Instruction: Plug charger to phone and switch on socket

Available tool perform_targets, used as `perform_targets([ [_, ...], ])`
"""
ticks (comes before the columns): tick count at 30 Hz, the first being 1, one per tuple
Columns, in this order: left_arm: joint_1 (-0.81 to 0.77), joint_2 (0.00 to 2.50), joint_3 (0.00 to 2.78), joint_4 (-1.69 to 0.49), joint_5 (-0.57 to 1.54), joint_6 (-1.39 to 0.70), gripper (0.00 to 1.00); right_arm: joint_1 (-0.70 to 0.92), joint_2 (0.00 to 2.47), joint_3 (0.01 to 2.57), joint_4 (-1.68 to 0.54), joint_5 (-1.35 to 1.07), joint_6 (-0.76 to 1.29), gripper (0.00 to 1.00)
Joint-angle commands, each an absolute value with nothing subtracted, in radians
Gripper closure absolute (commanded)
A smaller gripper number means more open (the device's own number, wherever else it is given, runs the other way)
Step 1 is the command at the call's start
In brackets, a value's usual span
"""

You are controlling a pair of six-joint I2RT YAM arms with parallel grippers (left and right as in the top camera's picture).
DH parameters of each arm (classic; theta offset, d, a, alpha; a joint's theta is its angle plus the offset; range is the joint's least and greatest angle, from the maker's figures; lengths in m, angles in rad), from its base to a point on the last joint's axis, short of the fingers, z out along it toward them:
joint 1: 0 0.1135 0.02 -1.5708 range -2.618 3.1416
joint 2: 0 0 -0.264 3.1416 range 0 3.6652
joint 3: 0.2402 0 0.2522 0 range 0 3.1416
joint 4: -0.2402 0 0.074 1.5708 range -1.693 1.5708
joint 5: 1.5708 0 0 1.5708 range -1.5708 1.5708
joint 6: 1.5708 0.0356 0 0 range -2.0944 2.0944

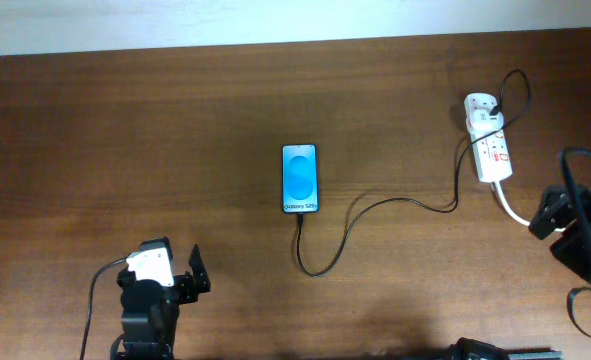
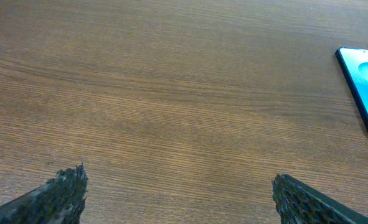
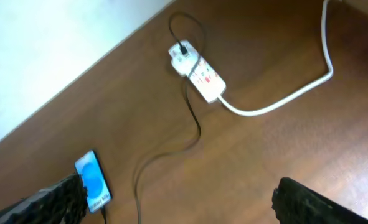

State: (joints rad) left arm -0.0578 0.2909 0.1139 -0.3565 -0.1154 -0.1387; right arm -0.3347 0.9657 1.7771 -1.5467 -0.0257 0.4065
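The phone (image 1: 300,179) lies flat mid-table, its cyan screen lit. The thin black charger cable (image 1: 375,205) runs from the phone's near end, where its tip sits at the port, loops, and goes to a plug on the white socket strip (image 1: 490,138) at the far right. The phone also shows in the left wrist view (image 2: 365,87) and the right wrist view (image 3: 92,180); the socket (image 3: 198,71) and cable (image 3: 193,112) show in the right wrist view. My left gripper (image 2: 177,196) is open and empty at the near left. My right gripper (image 3: 177,199) is open and empty, near the right edge.
The socket's thick white cord (image 1: 513,208) runs off toward the right arm, and shows curving in the right wrist view (image 3: 283,99). A pale wall (image 1: 275,20) borders the table's far edge. The phone and its cable lie between the arms.
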Motion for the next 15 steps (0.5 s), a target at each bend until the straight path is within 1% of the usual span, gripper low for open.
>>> perform_targets([
  [1, -0.056, 0.287, 0.110, -0.358, -0.109, -0.144, 0.01, -0.310, 0.944, 1.761, -1.547, -0.006, 0.396, 0.02],
  [3, -0.056, 0.287, 0.110, -0.358, -0.109, -0.144, 0.01, -0.229, 0.895, 1.708, -1.494, 0.017, 0.396, 0.01],
  [5, -0.056, 0.287, 0.110, -0.358, -0.109, -0.144, 0.01, -0.145, 0.825, 1.614, -1.393, 0.040, 0.396, 0.02],
  [7, -0.056, 0.287, 0.110, -0.358, -0.109, -0.144, 0.01, -0.092, 0.730, 1.468, -1.263, 0.039, 0.396, 0.01],
  [12, -0.056, 0.287, 0.110, -0.358, -0.109, -0.144, 0.01, -0.065, 0.452, 1.037, -0.935, 0.031, 0.396, 0.02],
  [14, -0.056, 0.287, 0.110, -0.358, -0.109, -0.144, 0.01, -0.065, 0.356, 0.903, -0.812, 0.004, 0.396, 0.01],
  [15, -0.056, 0.287, 0.110, -0.358, -0.109, -0.144, 0.01, -0.065, 0.290, 0.808, -0.713, -0.023, 0.396, 0.02],
])
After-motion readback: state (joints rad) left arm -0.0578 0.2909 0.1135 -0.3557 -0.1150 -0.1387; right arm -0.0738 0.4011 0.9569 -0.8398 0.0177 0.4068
